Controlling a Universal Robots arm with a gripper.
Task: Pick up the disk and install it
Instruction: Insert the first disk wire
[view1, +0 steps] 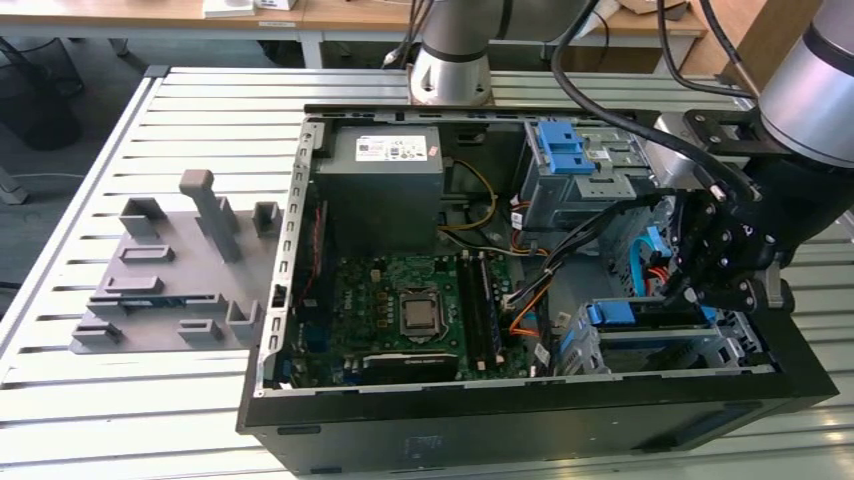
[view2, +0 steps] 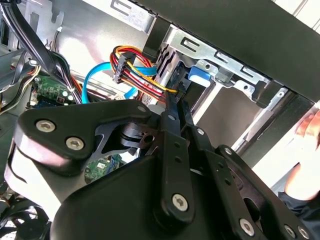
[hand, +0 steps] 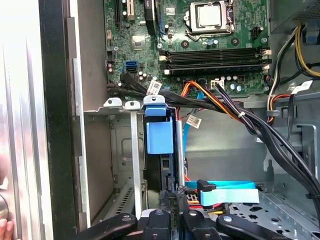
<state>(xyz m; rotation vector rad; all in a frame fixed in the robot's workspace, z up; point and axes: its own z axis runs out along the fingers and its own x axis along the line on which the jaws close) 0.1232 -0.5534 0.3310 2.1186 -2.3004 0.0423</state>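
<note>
The disk (view1: 657, 312) stands edge-on in the lower drive cage (view1: 727, 335) of the open computer case, at the exterior view's right. Its blue bracket (view1: 617, 312) faces the motherboard. In the first wrist view the blue bracket (hand: 159, 132) sits between the cage's metal rails, and the dark edge of the disk (hand: 167, 172) runs back toward my gripper (hand: 173, 197). My gripper (view1: 694, 290) hangs over the cage, its fingers drawn close together on the disk's rear end. In the second wrist view the gripper (view2: 175, 97) meets the disk beside a bundle of coloured wires.
The black case (view1: 534, 420) lies open on a slatted metal table. It holds the motherboard (view1: 400, 300), a grey power supply (view1: 387, 160) and an upper cage with a ridged blue latch (view1: 567, 150). Thick black cables (hand: 260, 125) cross the bay. A grey fixture (view1: 174, 270) lies beside the case. A person's hand (view2: 307, 150) is close.
</note>
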